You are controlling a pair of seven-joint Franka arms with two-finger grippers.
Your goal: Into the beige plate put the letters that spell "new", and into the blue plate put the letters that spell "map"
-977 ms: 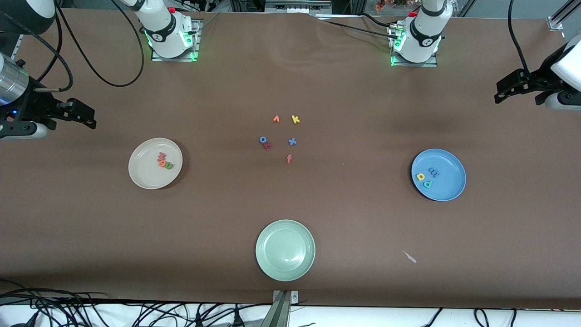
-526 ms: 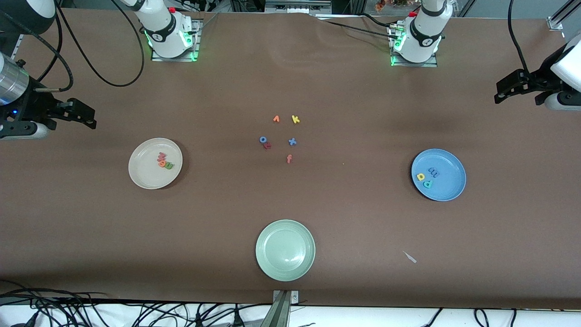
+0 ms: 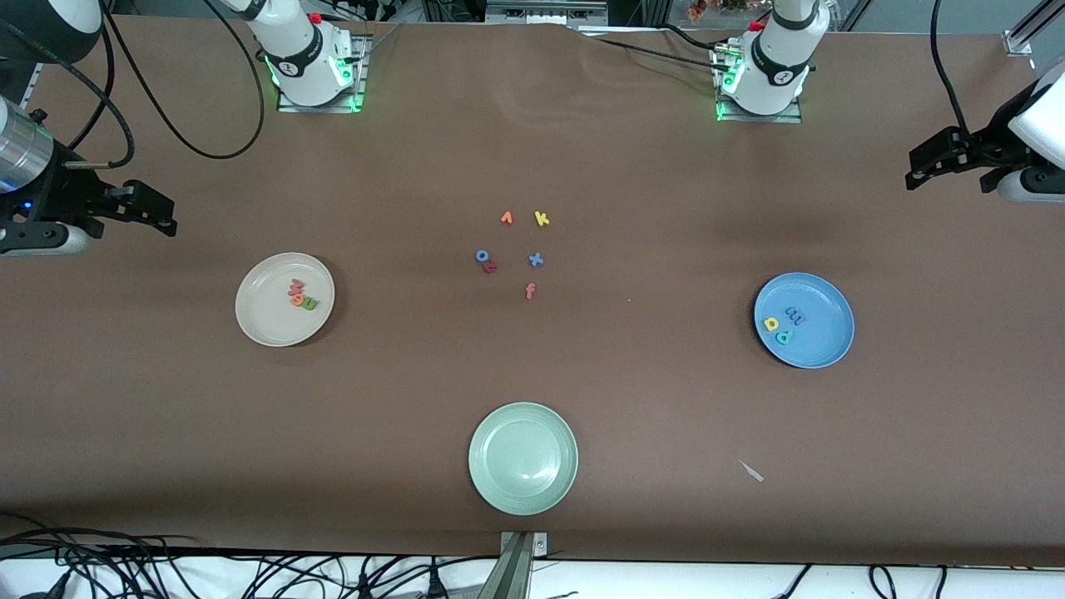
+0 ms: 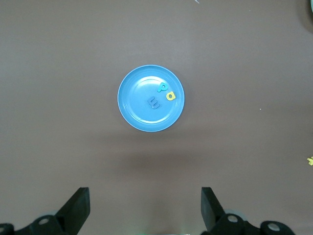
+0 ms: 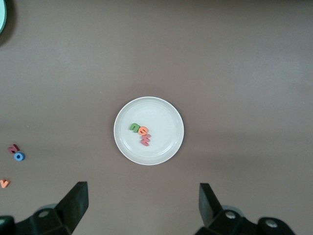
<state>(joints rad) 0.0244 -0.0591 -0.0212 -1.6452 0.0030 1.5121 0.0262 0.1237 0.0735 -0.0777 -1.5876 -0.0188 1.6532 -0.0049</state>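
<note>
The beige plate [image 3: 262, 320] lies toward the right arm's end of the table. In it sit the green n [image 3: 309, 304], the orange e [image 3: 298, 298] and the salmon w [image 3: 294, 287], touching in a row. Toward the left arm's end, the blue plate [image 3: 824, 341] holds the blue m [image 3: 795, 315], yellow a [image 3: 771, 324] and teal p [image 3: 784, 337]. My right gripper [image 5: 143, 191] hangs open and empty high over bare table beside the beige plate [image 5: 164, 147]. The left gripper [image 4: 145, 196] is open and empty too, high over bare table beside the blue plate [image 4: 139, 115].
A pale green plate [image 3: 522, 491] stands empty near the front edge. Several loose letters lie mid-table: orange v [image 3: 506, 218], yellow k [image 3: 542, 219], blue o [image 3: 482, 255] touching a red letter [image 3: 491, 266], blue x [image 3: 536, 259], orange f [image 3: 530, 290]. A pale scrap [image 3: 751, 471] lies nearer the camera.
</note>
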